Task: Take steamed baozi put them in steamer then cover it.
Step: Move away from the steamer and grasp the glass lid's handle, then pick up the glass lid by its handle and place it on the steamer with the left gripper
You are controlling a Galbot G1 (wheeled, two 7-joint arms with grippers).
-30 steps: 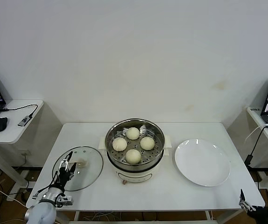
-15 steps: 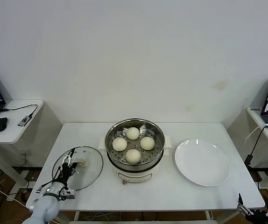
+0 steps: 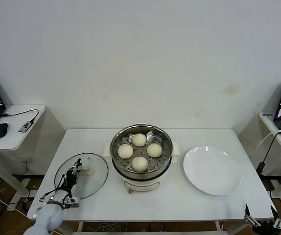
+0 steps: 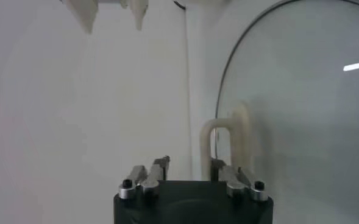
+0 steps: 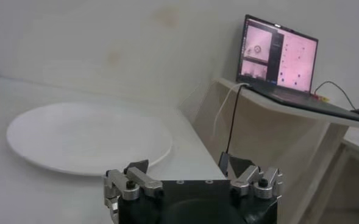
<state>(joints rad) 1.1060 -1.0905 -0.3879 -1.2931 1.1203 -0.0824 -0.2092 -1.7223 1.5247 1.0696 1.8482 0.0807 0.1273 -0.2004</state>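
All four buns (image 3: 139, 149) are sitting in the steamer (image 3: 141, 151), so I am going for the lid (image 3: 82, 176) lying flat on the table (image 3: 179, 196) beside it. My left gripper (image 3: 73, 175) is at its handle (image 3: 85, 171); I cannot tell whether it grips. My right gripper (image 3: 261, 221) is waiting open, low beside the table edge.

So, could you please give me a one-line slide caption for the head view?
Four baozi sit in the open steamer; left gripper at the glass cover handle, plate empty.
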